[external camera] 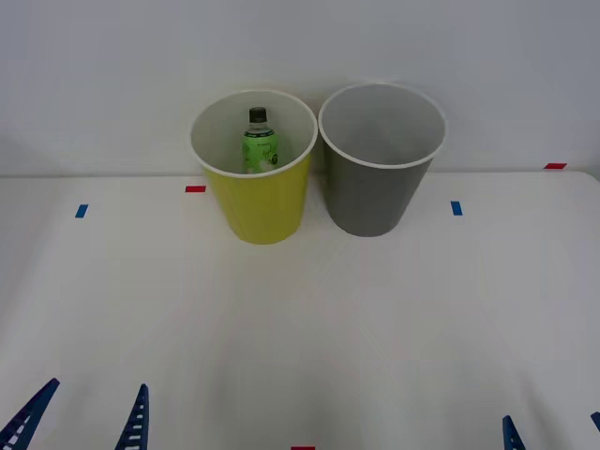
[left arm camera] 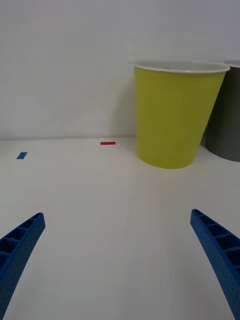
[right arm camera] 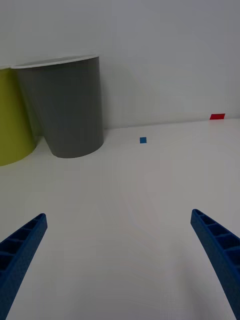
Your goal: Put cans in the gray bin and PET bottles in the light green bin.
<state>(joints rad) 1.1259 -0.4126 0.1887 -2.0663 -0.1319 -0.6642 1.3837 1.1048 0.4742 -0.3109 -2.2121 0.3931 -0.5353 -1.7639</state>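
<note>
A slim PET bottle (external camera: 260,141) with a green label and black cap stands upright inside the light green bin (external camera: 262,202), which sits at the back of the table next to the gray bin (external camera: 375,192). The gray bin's pale inside holds nothing that I can see, and no cans are in view. My left gripper (external camera: 82,417) is open at the table's near left edge, far from both bins. My right gripper (external camera: 553,431) is open at the near right edge. The light green bin (left arm camera: 175,117) and the gray bin (right arm camera: 67,107) stand well ahead of the fingers.
Small blue tape marks (external camera: 82,211) (external camera: 457,208) and red tape marks (external camera: 195,188) (external camera: 555,166) lie on the white table (external camera: 300,328). A white wall rises right behind the bins.
</note>
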